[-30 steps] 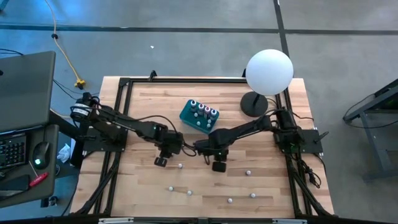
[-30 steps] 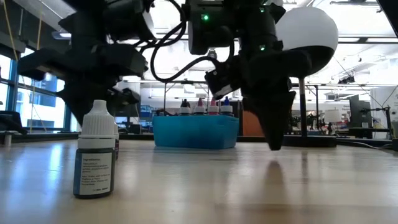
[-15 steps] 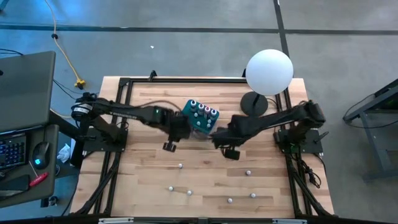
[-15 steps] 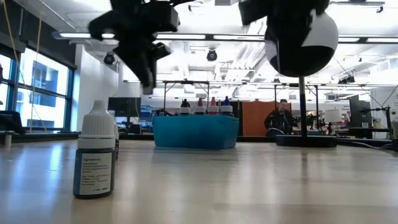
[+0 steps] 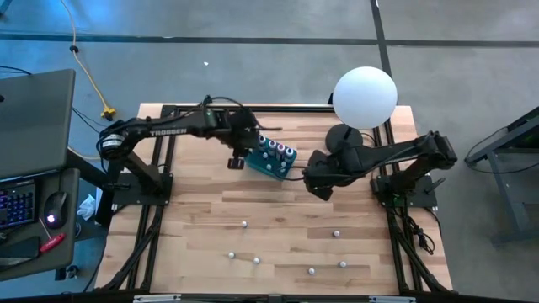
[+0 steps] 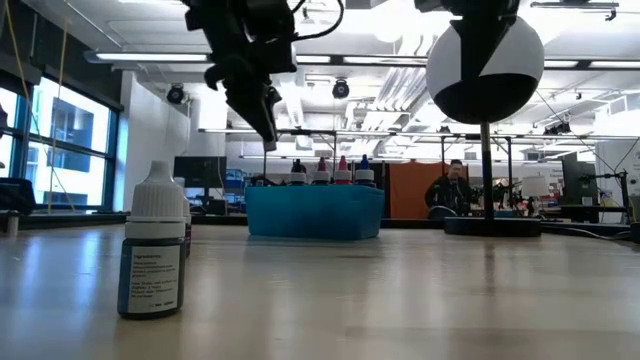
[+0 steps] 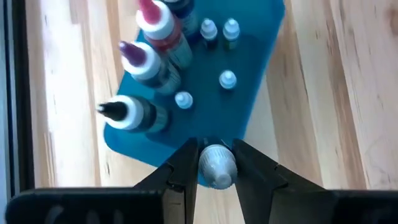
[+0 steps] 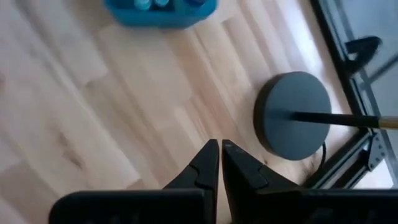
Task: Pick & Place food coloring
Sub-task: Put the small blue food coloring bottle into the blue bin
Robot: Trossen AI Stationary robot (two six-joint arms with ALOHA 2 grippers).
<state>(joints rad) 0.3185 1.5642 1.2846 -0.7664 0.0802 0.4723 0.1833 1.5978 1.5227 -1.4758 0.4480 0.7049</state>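
My left gripper (image 5: 237,160) hangs over the near left edge of the teal box (image 5: 271,160), shut on a tiny white-capped food coloring bottle (image 7: 216,165). In the low view my left gripper (image 6: 264,122) shows high above the table. The box (image 7: 249,93) holds several bottles standing upright. More food coloring bottles stand loose on the near half of the table, such as one (image 5: 244,224) and another (image 5: 336,233); one shows close up (image 6: 155,255). To the right of the box my right gripper (image 5: 322,190) hangs shut and empty, with its tips together (image 8: 219,148). My left gripper pinches the bottle between its two fingertips, one on each side at the white cap (image 7: 216,160). The fingers come from above, slanting down. The bottle is lifted clear above the box's edge; its body is hidden under the cap.
A white globe lamp (image 5: 365,97) stands on a round dark base (image 5: 344,140) at the far right, close to my right arm. A black frame (image 5: 168,109) runs round the table. Bare wood lies between the box and the loose bottles.
My left gripper has risen from the table's middle and gone toward the far edge and the teal box, carrying the bottle. My right gripper has lifted off the table's middle and drawn back toward the right, nearer the lamp base. The loose bottles have stayed put.
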